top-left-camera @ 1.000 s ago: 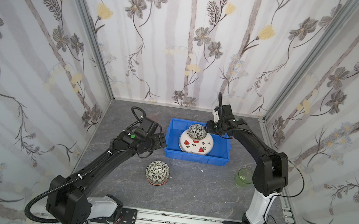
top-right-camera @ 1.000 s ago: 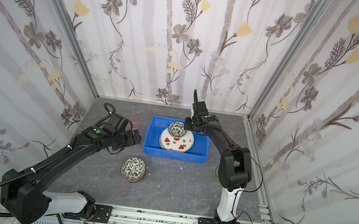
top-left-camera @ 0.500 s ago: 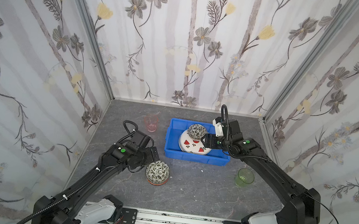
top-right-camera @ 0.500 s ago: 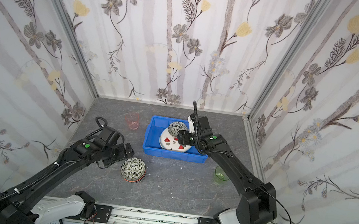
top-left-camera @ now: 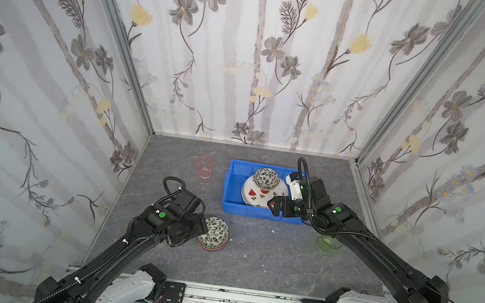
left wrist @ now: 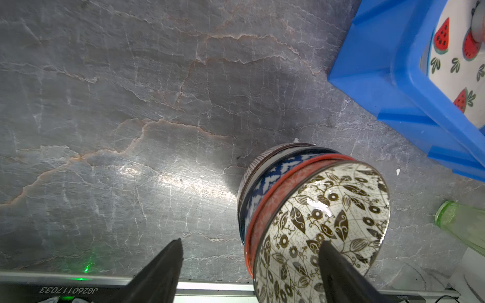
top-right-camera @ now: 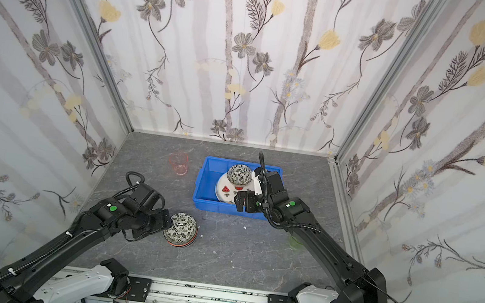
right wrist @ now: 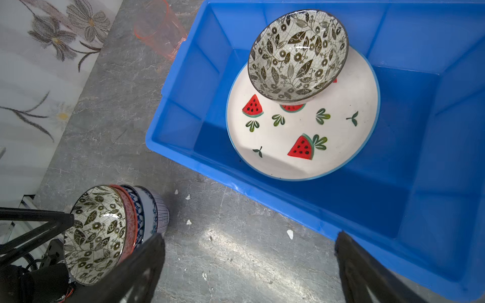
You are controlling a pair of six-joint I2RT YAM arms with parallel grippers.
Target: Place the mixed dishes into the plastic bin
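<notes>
Bright, even light, glare on tabletop (left wrist: 183, 181)

Your left arm (top-left-camera: 113, 256) stretches from seven o'clock toward centre, left gripper (left wrist: 250, 241) low, aimed at three o'clock, jaws parted. Your right arm (top-left-camera: 380, 256) reaches from five o'clock, right gripper (top-left-camera: 273, 206) aimed at nine o'clock, jaws seemingly wide apart.
</notes>
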